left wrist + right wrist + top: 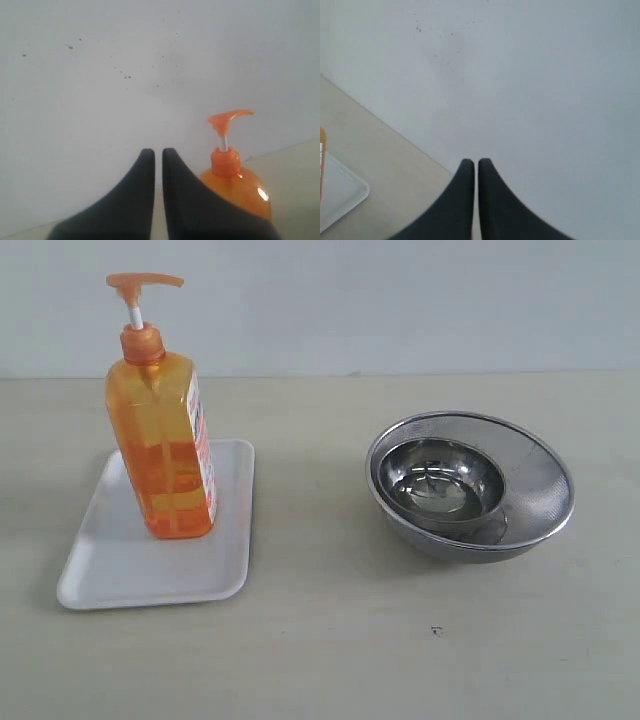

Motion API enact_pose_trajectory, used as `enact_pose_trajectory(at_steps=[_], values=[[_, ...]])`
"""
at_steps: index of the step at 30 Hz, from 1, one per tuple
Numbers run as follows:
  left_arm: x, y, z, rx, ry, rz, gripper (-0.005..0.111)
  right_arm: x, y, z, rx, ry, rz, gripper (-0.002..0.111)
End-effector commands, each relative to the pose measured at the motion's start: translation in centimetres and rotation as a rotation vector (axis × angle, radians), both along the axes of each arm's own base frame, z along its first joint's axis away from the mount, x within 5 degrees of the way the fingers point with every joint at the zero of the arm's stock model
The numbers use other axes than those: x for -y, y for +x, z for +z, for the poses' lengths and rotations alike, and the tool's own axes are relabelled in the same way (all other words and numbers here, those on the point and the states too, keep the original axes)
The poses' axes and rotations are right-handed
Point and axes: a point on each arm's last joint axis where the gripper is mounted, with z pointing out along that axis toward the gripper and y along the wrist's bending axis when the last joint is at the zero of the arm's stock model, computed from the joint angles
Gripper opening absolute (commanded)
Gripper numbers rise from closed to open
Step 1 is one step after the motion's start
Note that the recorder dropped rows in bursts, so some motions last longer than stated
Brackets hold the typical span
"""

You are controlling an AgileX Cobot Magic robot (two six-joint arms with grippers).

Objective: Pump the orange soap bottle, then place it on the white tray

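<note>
The orange soap bottle (165,450) stands upright on the white tray (130,570) at the left of the exterior view, pump head raised on its white stem. Neither arm shows in that view. In the left wrist view the bottle (235,185) rises just beyond my left gripper (158,152), whose dark fingers are shut with only a thin slit between them and hold nothing. My right gripper (474,162) is also shut and empty, aimed at the pale wall. A corner of the tray (342,197) and a sliver of the bottle (322,150) show at that view's edge.
Two round steel bowls, a small one (445,480) nested in a larger mesh-sided one (540,490), sit on the beige table at the right. A pale wall stands behind the table.
</note>
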Motion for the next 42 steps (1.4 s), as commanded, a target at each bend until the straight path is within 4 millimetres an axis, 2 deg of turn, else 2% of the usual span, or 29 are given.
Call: enact_pose_trajectory(at_steps=[1,8,38,42], values=[[0.11,-0.12,-0.19,-0.025,-0.066,-0.014,0.005,1.06,-1.5,-0.09,0.041,0.042,-0.073,0.0],[0.28,-0.17,-0.11,-0.017,-0.068,-0.034,0.005,0.97,-1.62,-0.13,-0.021,0.14,-0.071,0.0],[0.25,-0.16,-0.11,-0.019,-0.072,-0.031,0.005,1.12,-1.53,0.0,-0.008,0.15,-0.089,0.0],[0.08,-0.32,0.24,-0.021,-0.257,-0.023,0.005,1.12,-1.53,0.0,-0.008,0.15,-0.089,0.0]])
